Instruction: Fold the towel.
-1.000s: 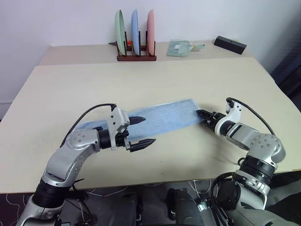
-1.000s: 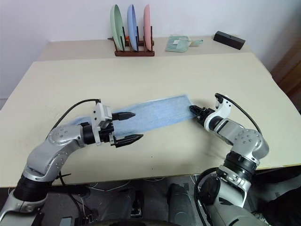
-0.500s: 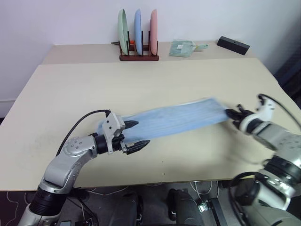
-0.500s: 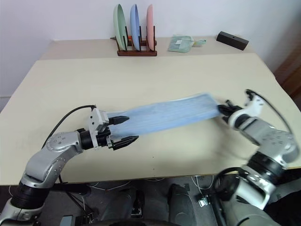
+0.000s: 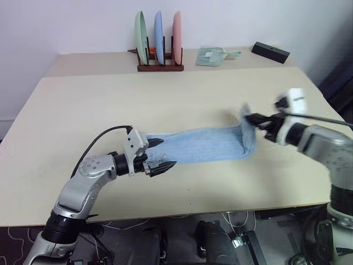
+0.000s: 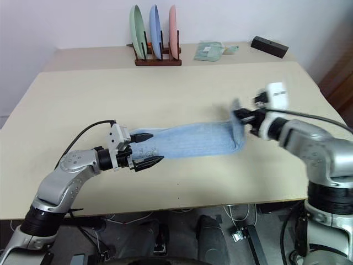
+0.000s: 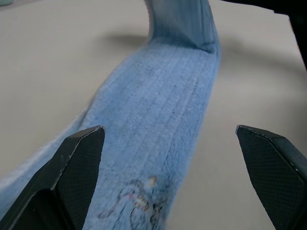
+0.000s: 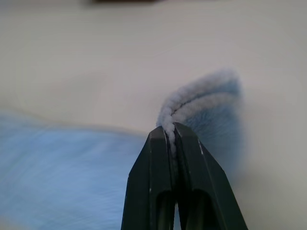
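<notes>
The light blue towel [image 5: 204,146] lies as a long strip across the middle of the table [image 5: 83,105]. Its right end stands up off the table, pinched in my shut right gripper [image 5: 249,117]. In the right wrist view the towel's white edge [image 8: 192,98] curls out from between the closed fingertips of my right gripper [image 8: 171,128]. My left gripper [image 5: 161,153] is open, low over the towel's left end, with one finger [image 7: 76,163] on each side of the strip. A small dark logo [image 7: 139,203] shows on the towel between those fingers.
A wooden rack [image 5: 160,67] holding three upright plates stands at the back of the table. Beside it lie a small pale green folded item [image 5: 211,56] and a black box [image 5: 270,52]. The table's front edge runs just below both arms.
My right gripper has shut on the towel's right end, rolled, and raised it up. The left gripper has stayed open over the left end.
</notes>
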Tool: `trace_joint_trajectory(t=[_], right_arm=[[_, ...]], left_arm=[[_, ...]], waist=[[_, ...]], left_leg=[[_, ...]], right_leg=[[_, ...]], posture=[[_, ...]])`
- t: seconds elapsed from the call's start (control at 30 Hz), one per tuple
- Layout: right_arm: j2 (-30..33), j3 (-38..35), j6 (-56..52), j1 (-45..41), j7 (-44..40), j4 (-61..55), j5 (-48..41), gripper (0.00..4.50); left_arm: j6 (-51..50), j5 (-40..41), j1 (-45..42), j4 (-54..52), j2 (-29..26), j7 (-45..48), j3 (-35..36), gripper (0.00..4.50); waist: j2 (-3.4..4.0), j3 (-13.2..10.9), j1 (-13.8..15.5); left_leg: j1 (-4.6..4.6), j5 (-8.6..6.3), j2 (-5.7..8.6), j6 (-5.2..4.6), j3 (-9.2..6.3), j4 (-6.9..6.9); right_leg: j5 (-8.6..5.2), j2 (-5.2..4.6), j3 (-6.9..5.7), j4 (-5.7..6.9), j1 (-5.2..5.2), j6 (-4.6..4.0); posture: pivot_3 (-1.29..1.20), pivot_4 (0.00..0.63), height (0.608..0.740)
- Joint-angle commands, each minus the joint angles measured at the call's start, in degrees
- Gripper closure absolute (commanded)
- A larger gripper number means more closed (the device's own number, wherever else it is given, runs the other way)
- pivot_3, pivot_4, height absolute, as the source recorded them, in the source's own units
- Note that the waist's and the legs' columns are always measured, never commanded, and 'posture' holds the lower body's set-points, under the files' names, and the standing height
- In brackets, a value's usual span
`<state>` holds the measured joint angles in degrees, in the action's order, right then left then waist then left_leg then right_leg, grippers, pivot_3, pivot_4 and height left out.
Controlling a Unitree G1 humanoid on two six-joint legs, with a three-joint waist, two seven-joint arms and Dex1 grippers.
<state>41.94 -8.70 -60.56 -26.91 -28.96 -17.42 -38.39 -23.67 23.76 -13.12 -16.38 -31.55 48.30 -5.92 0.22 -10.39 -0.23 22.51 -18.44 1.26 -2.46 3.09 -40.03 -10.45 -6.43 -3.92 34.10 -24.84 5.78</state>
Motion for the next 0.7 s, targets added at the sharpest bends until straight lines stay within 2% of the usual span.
trace_joint_trajectory(t=[0.03,0.07,0.13,0.47,0.57,0.7], right_arm=[[-2.3,13.7,6.3,-1.6,-2.3,-0.1,7.8,4.48],[-3.4,17.9,8.1,-2.0,-2.8,0.9,10.3,4.48],[-4.2,21.0,9.8,-1.3,-3.8,2.4,12.7,4.48],[-4.4,22.6,14.0,-0.1,-6.9,3.5,18.4,4.48],[-2.7,18.7,15.0,1.3,-12.0,0.2,14.6,3.61],[0.1,12.5,19.6,5.1,-18.1,-5.9,10.4,1.61]], left_arm=[[0.7,-0.4,1.2,-2.5,0.5,-1.3,0.6,0.0],[0.7,-0.5,1.7,-2.9,0.7,-1.8,0.7,0.0],[0.5,-0.7,2.4,-3.7,0.9,-2.9,1.0,0.0],[-0.7,0.0,4.0,-5.8,1.1,-4.8,1.4,0.0],[-1.3,0.2,4.4,-6.1,0.9,-4.9,1.5,0.0],[-2.5,1.2,6.0,-7.2,0.3,-4.9,2.6,0.0]], waist=[[-0.09,0.0,0.0],[-0.1,0.0,-0.1],[-0.09,0.0,0.0],[-0.09,0.0,0.9],[-0.09,0.0,1.0],[-0.09,0.0,1.0]], left_leg=[[0.0,-0.01,0.02,-0.01,0.01,-0.02],[-0.02,-0.01,0.02,-0.01,0.02,-0.04],[-0.02,-0.01,0.02,0.0,0.0,-0.04],[0.08,0.03,0.04,0.06,-0.02,-0.07],[0.09,0.03,0.04,0.07,-0.02,-0.06],[0.1,-0.01,0.05,0.0,-0.03,-0.06]], right_leg=[[0.0,-0.02,0.01,-0.01,0.01,0.0],[0.0,-0.02,0.0,-0.03,0.04,0.0],[0.0,-0.02,0.0,-0.02,0.03,-0.01],[0.0,-0.06,-0.03,-0.01,-0.06,-0.02],[0.0,-0.06,-0.04,-0.02,-0.06,-0.02],[0.0,-0.06,-0.05,-0.08,-0.03,-0.02]], posture=[[0.0,0.15,0.737],[0.0,0.15,0.737],[0.0,0.15,0.737],[0.0,0.15,0.737],[0.0,0.15,0.737],[0.0,0.15,0.737]])
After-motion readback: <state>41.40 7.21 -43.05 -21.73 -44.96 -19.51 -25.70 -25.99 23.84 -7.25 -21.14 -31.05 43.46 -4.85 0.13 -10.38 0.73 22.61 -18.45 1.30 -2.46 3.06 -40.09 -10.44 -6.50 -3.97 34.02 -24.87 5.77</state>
